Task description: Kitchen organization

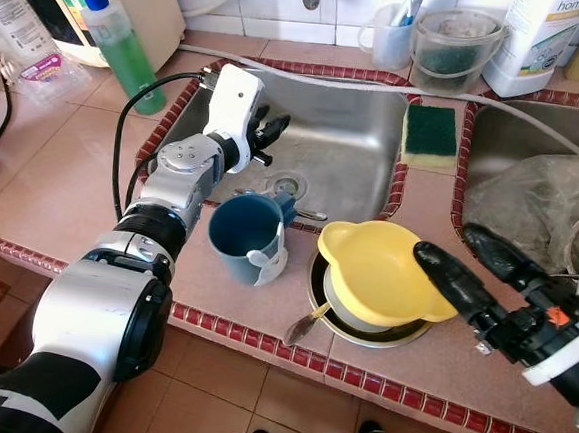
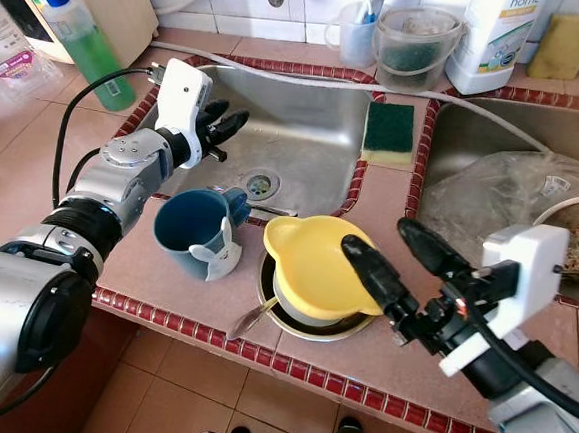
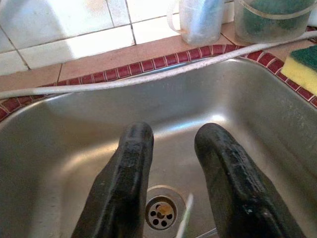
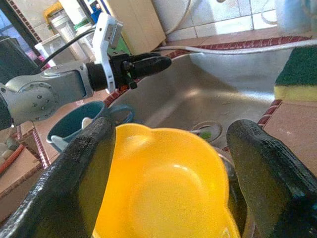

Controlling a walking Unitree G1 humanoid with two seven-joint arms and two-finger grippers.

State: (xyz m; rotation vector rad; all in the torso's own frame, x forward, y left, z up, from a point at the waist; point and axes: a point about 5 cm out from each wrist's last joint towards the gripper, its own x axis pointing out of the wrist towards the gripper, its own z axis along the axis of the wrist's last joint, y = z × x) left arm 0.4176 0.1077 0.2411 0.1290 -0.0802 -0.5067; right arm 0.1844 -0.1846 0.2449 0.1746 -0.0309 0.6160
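Note:
A yellow bowl (image 1: pixel 376 268) sits stacked on a white bowl inside a metal dish (image 1: pixel 361 332) at the counter's front edge, with a spoon (image 1: pixel 304 328) sticking out underneath. My right gripper (image 1: pixel 446 241) is open wide at the bowl's right rim, one finger lying over the rim; in the right wrist view the bowl (image 4: pixel 163 183) lies between the two fingers (image 4: pixel 79 168). A blue mug (image 1: pixel 246 235) with a white rabbit-shaped figure on its outside stands left of the bowl. My left gripper (image 1: pixel 274 130) hovers open over the steel sink (image 1: pixel 346 131), nothing between its fingers (image 3: pixel 124 178).
A green-yellow sponge (image 1: pixel 431 135) lies on the divider between the two sinks. Behind the sink stand a green soap bottle (image 1: pixel 127 48), a cup (image 1: pixel 392 34), a clear tub with a scrubber (image 1: pixel 457 44) and a hose. A crumpled plastic bag (image 1: pixel 541 201) fills the right sink.

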